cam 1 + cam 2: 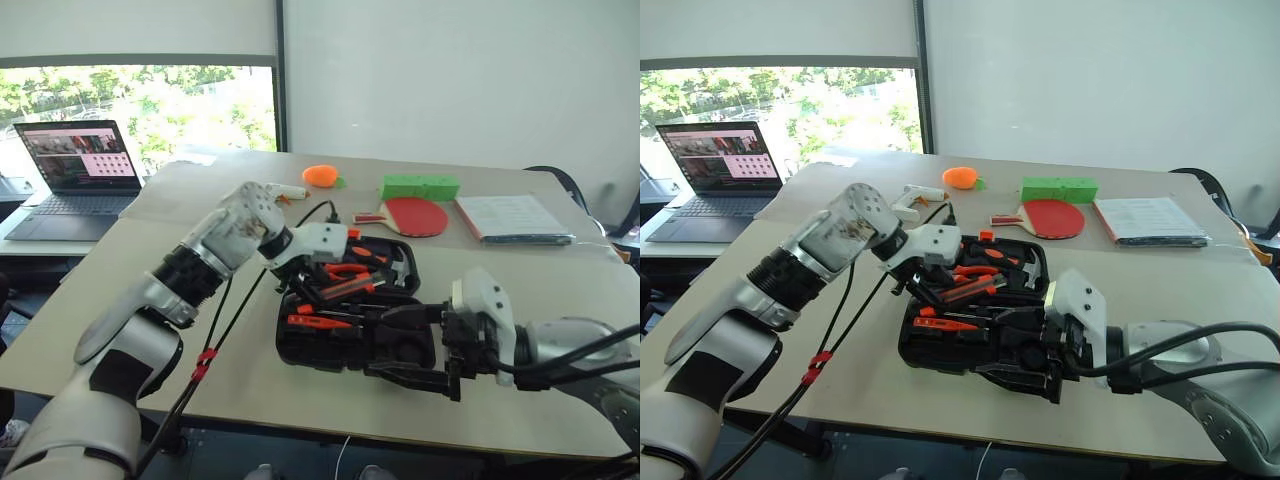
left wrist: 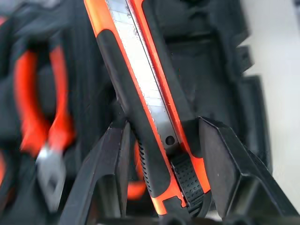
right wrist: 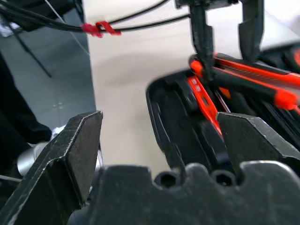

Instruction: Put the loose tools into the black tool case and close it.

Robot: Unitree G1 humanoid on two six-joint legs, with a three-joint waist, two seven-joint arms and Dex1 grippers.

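Black tool case [image 1: 300,338] lay open on the table [image 1: 120,300], its near half directly ahead of the right gripper [image 1: 415,348] and its far half beneath the left gripper [image 1: 300,285]. Orange-handled pliers [image 1: 345,270] rested in the far half, just beyond the left gripper's fingers. An orange screwdriver [image 1: 318,322] lay in a recess of the near half, between the two grippers. Other small black-and-orange tools filled further recesses, too small to tell apart.

Pinched between the left gripper's two fingers was the black-and-orange utility knife [image 2: 140,108], gripped at its slider end, its segmented metal blade strip running away from the fingers over the case interior. The right gripper's fingers stood spread wide, one over the near edge of the case and the other out over bare table, holding nothing.

Beyond the case, well away from both grippers, sat a red paddle [image 1: 415,215], a green block [image 1: 420,187], an orange object [image 1: 320,176] and a booklet [image 1: 512,218]. A laptop [image 1: 75,180] stood on another desk past the left arm, its screen lit. No lettering on anything could be read.
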